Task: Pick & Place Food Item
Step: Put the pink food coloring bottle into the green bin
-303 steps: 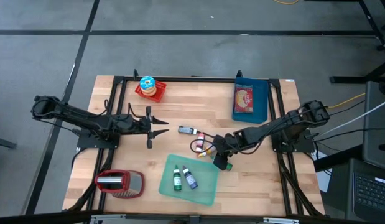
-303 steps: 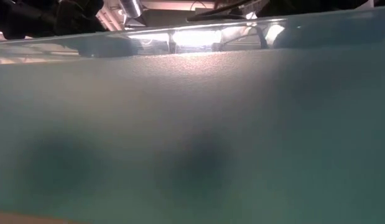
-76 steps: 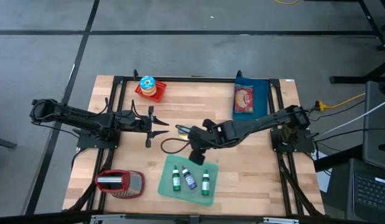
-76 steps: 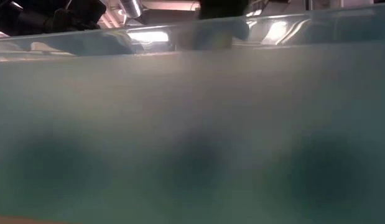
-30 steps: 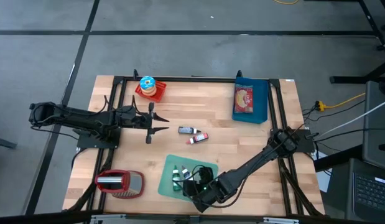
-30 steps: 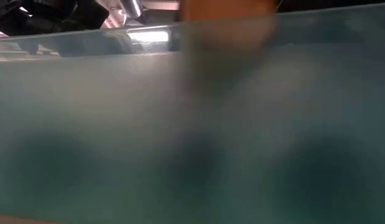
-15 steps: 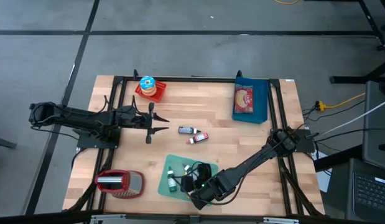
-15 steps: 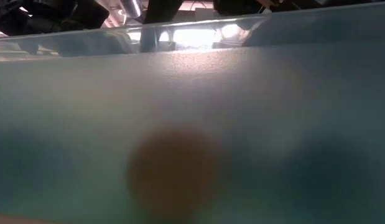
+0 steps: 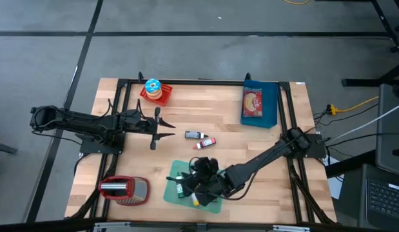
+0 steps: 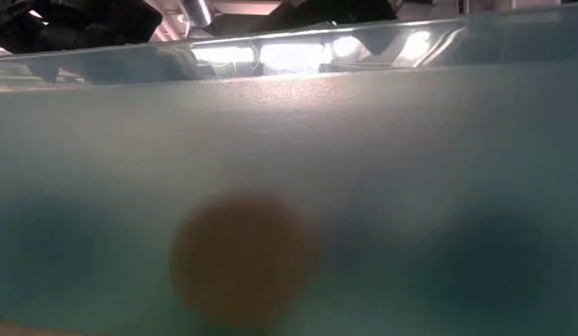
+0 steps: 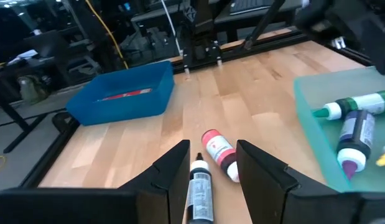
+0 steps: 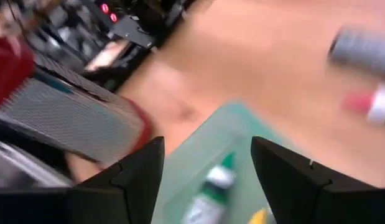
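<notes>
Right gripper [image 9: 198,185] hovering over the translucent green plastic tray [image 9: 215,205] nr the table's front edge, fingers [image 12: 135,174] spread wide w/ nothing between them. In the right wrist view, looking down past those fingers at a small green-capped dropper bottle [image 12: 212,183] lying on its side in the tray, w/ a yellow tip [image 12: 259,217] showing just beside it. Also lying in the tray: a purple-tipped bottle [image 11: 352,144], touching the green one, seen from the left wrist view; the arm's covering the rest of the tray in the high view, so can't tell the full count. Yellow-capped piece [image 9: 194,201] peeking out beside the arm nr the tray's front.

Left gripper [image 9: 162,129] parked over the light wooden slatted table [image 9: 296,193] at mid-left, fingers [image 11: 172,175] standing apart, not gripping anything, pointing toward two bottles lying loose on the bare wood at table centre: a black-labelled one [image 9: 194,135] and a red-capped one [image 9: 205,143], just beside each other, well apart from the tray.

Further out: red-and-grey metal grater [image 9: 124,189] at front left nr the tray; blue plastic bin w/ a red food packet [image 9: 259,103] at back right; red dish holding a stacked colourful ring toy [image 9: 154,90] at back left. Low view showing only blurred teal w/ an orange blob [image 10: 237,257].
</notes>
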Controlling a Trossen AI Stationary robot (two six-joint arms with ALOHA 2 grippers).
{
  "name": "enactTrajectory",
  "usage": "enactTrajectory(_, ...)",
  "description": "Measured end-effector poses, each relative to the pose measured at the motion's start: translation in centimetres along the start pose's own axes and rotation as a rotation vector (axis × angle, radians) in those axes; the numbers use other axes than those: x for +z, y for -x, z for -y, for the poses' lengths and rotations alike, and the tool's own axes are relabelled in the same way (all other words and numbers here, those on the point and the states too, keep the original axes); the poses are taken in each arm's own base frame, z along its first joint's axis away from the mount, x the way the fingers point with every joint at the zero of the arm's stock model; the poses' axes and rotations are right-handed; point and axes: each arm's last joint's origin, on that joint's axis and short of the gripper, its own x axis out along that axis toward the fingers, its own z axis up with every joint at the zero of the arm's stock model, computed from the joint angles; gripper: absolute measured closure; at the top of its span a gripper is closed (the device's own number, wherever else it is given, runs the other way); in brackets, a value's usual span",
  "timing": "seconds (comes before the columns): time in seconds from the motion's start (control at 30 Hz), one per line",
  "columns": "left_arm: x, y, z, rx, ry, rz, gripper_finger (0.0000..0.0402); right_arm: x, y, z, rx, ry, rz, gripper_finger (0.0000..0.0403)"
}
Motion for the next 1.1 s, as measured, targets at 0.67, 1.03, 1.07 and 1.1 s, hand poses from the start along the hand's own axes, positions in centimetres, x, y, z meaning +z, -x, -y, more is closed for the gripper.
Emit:
enactTrajectory(0.67, 0.0, 0.0, -0.1, 0.039, -0.018, -0.007, 0.0276, 7.9, -5.9, 7.9, -0.361, 0.700, -0.447, 0.0159)
enactTrajectory(1.03, 0.0, 0.0, -0.2, 0.055, -0.018, -0.011, 0.0276, 9.4, -7.3, 9.9, -0.343, 0.870, -0.596, 0.0159)
enactTrajectory(1.07, 0.0, 0.0, -0.2, 0.054, -0.018, -0.011, 0.0276, 9.3, -7.5, 10.3, -0.348, 0.884, -0.613, 0.0159)
enactTrajectory(1.1, 0.0, 0.0, -0.2, 0.054, -0.018, -0.011, 0.0276, 9.3, -7.6, 10.6, -0.346, 0.896, -0.633, 0.0159)
